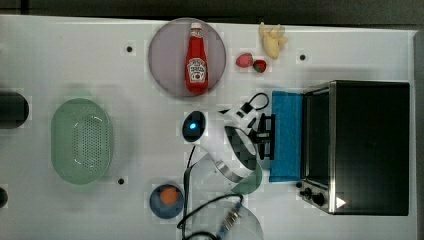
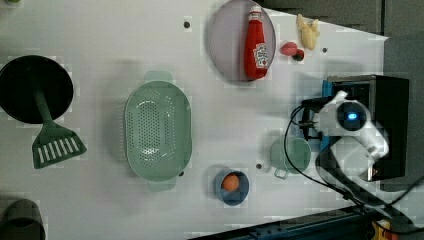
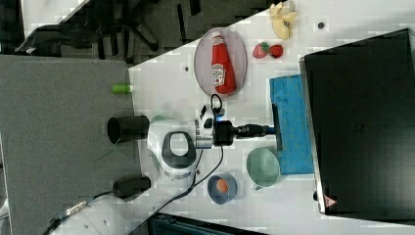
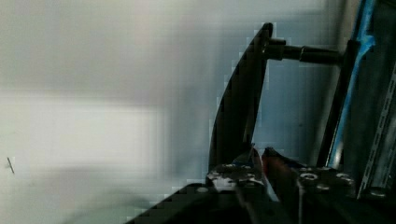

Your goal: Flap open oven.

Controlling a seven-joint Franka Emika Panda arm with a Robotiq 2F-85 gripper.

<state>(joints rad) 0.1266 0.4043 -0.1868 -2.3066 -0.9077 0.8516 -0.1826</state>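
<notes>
The oven (image 1: 367,147), a heavy, rigid box at the top view's right desk (image 1: 75,55) edge, had its hinged glass door (image 1: 286,135) partway open, best taken by its stiff bar handle (image 1: 271,136), on which the end effector (image 1: 263,136) was pinched.

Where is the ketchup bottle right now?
The ketchup bottle lies on the round plate near the top view's upper edge, left of the strawberries and the banana.
</notes>
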